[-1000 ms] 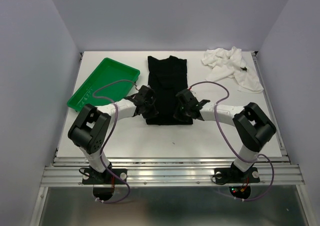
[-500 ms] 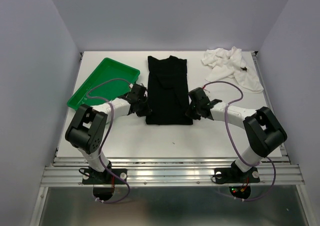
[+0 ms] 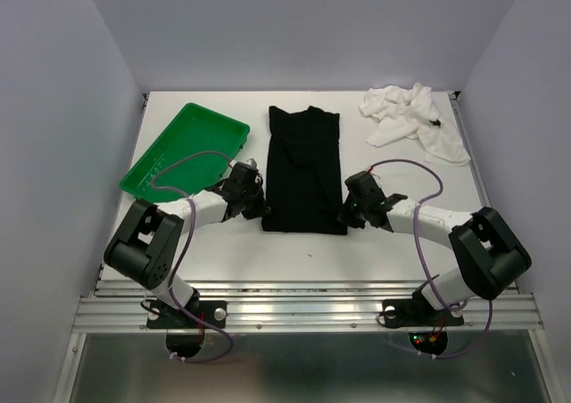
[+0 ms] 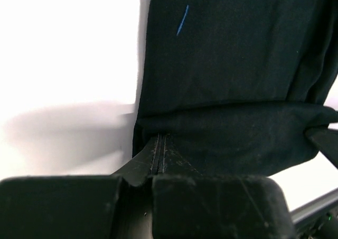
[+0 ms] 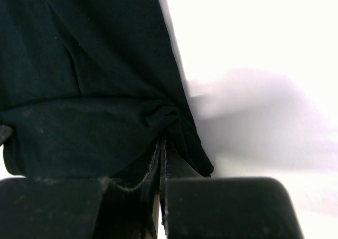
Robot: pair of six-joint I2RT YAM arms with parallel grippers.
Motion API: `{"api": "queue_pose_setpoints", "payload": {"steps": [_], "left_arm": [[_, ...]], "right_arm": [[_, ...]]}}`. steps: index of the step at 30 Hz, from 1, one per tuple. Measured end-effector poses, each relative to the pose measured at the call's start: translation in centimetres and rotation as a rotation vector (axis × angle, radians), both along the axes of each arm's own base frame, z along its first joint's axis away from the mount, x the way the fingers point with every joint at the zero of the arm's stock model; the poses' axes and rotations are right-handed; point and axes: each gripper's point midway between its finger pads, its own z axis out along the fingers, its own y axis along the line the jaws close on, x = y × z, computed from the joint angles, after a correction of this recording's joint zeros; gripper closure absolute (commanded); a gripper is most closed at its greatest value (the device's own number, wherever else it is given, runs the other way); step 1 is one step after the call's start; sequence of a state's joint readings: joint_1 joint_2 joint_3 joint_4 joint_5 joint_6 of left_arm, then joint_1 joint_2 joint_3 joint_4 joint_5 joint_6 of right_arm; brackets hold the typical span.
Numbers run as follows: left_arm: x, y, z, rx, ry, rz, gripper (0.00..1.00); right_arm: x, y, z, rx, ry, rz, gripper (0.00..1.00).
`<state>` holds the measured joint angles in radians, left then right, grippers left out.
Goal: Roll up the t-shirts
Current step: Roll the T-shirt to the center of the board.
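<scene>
In the top view, a shallow rectangular green plastic tray (image 3: 183,149) lies at an angle in the upper left of the flat white bench (image 3: 268,253). Just right of the tray's lower corner, the left hand (image 3: 260,212) reaches in low to the lower-left corner of the plain black cloth t-shirt (image 3: 304,167). This shirt is folded into a long narrow strip running up and down the middle of the frame, flat on the bench. The left wrist view shows the left hand (image 4: 160,144) with its two fingers pressed tight together, their tips set into the near edge of the black cloth (image 4: 232,64). There the hem is turned over into a band that crosses the frame. At the strip's lower-right corner in the top view sits the right hand (image 3: 346,219), also low on the bench. In the right wrist view the right hand (image 5: 161,157) is closed just as narrowly, and the black cloth (image 5: 79,54) is bunched into a small knot of folds right at its fingertips. In the upper right of the top view, well apart from both hands, the plain white cloth t-shirt (image 3: 413,118) lies in a crumpled heap near the far edge of the bench.
</scene>
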<state>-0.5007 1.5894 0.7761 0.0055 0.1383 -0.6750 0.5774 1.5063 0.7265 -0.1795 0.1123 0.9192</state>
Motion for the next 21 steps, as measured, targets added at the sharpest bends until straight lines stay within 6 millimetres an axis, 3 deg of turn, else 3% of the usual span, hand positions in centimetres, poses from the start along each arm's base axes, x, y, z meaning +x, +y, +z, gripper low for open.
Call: {"api": "queue_pose_setpoints", "payload": {"steps": [12,20,21], "left_arm": [[-7.5,0.2,-0.1,-0.026,0.011,-0.054,1.0],[-9.1,1.9,0.9,0.006,0.018,-0.03,1.0],[-9.3,2.0,1.2,0.008,0.016,-0.027,0.96]], "right_arm": [[-6.4,-0.9,0.3,0.062,0.051,0.041,0.98],[-7.6,-2.1,3.0,0.074,0.018,0.031,0.89],[-7.6,-2.1,3.2,0.075,0.014,0.031,0.87]]}}
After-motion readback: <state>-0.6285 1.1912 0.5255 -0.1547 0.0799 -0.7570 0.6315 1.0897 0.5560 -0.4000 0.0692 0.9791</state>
